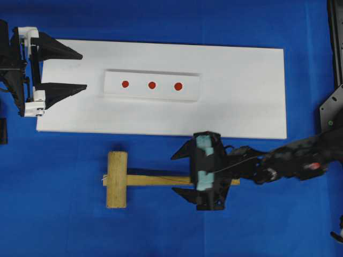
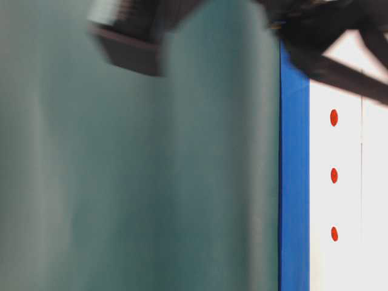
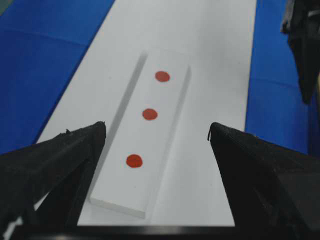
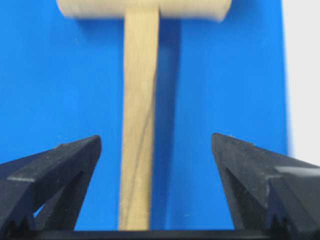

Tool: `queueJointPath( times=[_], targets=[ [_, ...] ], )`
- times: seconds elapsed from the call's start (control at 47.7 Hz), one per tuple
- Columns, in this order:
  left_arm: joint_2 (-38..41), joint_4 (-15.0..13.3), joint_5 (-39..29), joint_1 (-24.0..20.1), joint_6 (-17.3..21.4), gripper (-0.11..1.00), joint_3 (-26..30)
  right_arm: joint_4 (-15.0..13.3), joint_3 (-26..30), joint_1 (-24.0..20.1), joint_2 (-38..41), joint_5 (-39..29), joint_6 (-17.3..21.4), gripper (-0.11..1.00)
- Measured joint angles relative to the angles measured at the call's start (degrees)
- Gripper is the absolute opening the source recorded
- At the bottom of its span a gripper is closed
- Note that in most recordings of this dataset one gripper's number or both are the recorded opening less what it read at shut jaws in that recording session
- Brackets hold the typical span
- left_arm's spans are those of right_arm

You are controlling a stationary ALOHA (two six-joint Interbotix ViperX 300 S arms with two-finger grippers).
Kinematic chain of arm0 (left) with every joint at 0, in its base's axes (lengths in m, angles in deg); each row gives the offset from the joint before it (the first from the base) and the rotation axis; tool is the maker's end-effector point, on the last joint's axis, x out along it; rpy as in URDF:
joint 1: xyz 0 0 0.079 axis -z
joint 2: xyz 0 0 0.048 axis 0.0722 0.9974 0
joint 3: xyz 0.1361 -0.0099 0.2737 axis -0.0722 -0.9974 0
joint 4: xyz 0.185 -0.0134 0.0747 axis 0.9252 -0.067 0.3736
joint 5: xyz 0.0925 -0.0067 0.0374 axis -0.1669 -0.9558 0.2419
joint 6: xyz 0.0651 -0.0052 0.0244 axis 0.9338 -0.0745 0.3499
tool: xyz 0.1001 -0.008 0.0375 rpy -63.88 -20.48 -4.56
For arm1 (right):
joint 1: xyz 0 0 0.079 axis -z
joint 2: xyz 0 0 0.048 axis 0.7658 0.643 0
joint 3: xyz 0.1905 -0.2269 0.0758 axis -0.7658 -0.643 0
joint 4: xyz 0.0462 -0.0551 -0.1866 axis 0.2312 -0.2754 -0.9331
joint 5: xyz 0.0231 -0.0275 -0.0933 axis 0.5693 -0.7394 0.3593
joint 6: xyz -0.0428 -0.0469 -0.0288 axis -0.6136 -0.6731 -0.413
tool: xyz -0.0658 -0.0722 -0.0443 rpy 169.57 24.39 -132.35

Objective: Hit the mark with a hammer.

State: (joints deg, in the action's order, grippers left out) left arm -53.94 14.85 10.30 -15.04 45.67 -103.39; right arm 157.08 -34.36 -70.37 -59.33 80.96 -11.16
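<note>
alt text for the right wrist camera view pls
A light wooden hammer lies on a blue surface, handle running straight toward the camera between the open right gripper. Its head crosses the top edge; a white board edges the right.

hammer point(image 1: 126, 179): light-brown wooden mallet, thick cylindrical head, long straight handle with a thin dark line along it
pose: flat on the blue counter point(image 1: 64, 214), head to the left in the overhead view, handle running right
place: just below the white board's point(image 1: 241, 107) lower edge, not touching it
marks point(image 1: 151, 84): three red dots in a row on a raised white strip point(image 1: 112, 85) on the board, well apart from the mallet head
</note>
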Motion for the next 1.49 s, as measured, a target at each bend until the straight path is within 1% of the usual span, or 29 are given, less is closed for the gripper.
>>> queueJointPath(
  times=[0.105,0.21,0.315,0.399,0.483,0.587,0.755,0.902,1.007,1.112,1.217,1.343,1.49],
  targets=[
    [0.0,0.0,0.0,0.0,-0.09,0.81,0.09,0.0,-0.79,0.53,-4.39,0.0,-2.55,0.84],
    [0.0,0.09,0.0,0.18,-0.09,0.81,0.09,0.0,-1.41,1.05,-7.82,0.0,-4.31,0.84],
    [0.0,0.0,-0.09,0.97,-0.09,0.81,0.0,0.0,-1.85,2.29,-9.58,0.0,-5.27,0.84],
    [0.26,0.09,0.0,1.14,-0.26,0.81,0.09,0.09,-2.02,4.13,-10.02,0.0,-5.98,0.84],
    [0.26,0.0,-0.09,1.23,-0.35,0.81,0.09,0.09,-2.55,6.86,-10.81,-0.44,-6.94,0.84],
    [0.26,0.0,-0.09,1.23,-0.09,0.81,0.09,0.0,-3.52,11.16,-13.01,-2.02,-9.14,0.84],
    [0.18,0.0,-0.18,1.23,0.35,0.81,0.09,0.0,-5.01,19.69,-17.93,-7.12,-13.97,0.84],
    [-0.09,0.0,-0.18,1.23,0.7,0.81,0.09,0.0,-6.15,24.43,-21.27,-10.63,-16.26,0.84],
    [-0.62,0.0,-0.09,1.32,1.41,0.81,0.09,0.0,-7.12,25.58,-23.82,-12.22,-16.96,0.84],
    [-2.29,0.0,-0.09,1.67,2.37,0.81,-0.18,-0.09,-10.11,25.58,-28.74,-12.57,-17.31,0.84],
    [-4.66,0.0,-0.09,2.11,3.69,0.81,-0.97,-0.09,-13.71,25.58,-35.24,-12.66,-17.4,0.83],
    [-9.32,0.09,-0.18,2.55,5.45,0.81,-2.37,-0.09,-17.93,25.58,-43.86,-12.83,-17.49,0.83],
    [-14.41,0.0,-0.53,2.9,6.06,0.81,-4.13,-0.09,-23.2,25.58,-52.73,-13.1,-17.84,0.83]
  ],
)
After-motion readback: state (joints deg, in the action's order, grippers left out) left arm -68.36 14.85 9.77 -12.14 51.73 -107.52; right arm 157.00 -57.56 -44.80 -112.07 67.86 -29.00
